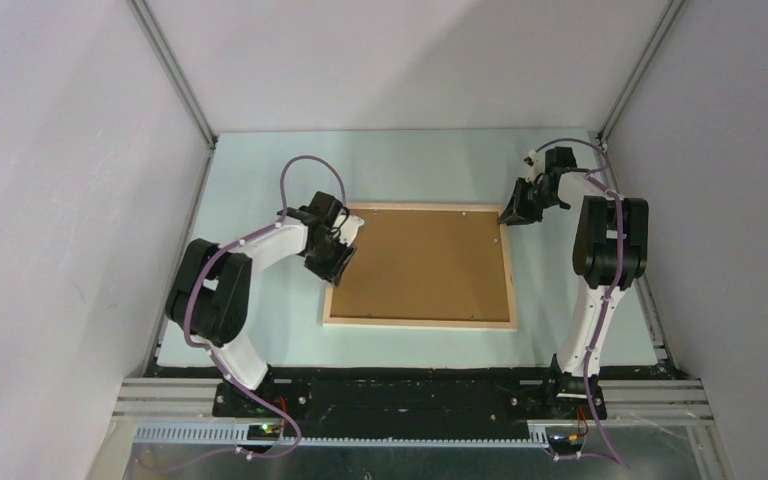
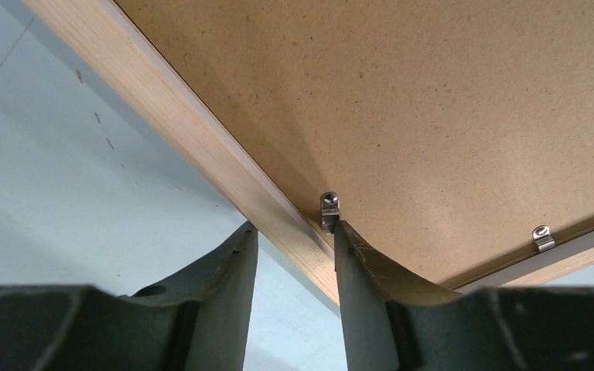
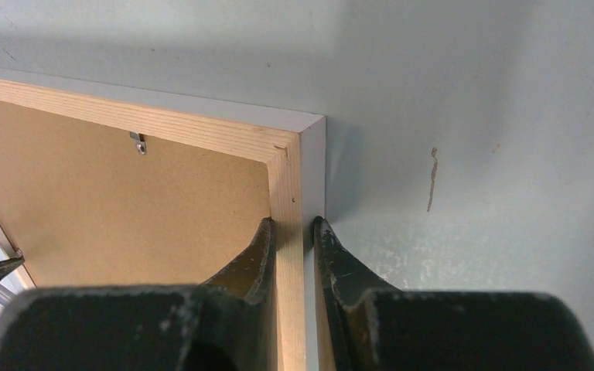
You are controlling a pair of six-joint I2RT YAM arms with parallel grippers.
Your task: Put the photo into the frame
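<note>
The frame, made of pale wood rails, lies flat in the middle of the table with a brown backing board filling it. The photo is hidden. My left gripper is at the frame's left rail. In the left wrist view this gripper stands open astride the rail, one fingertip by a small metal clip. My right gripper is near the far right corner. In the right wrist view it is shut on the right rail.
Other metal clips sit along the board's edges. The pale green table is walled by white panels left, right and behind. Both arm bases stand at the near edge.
</note>
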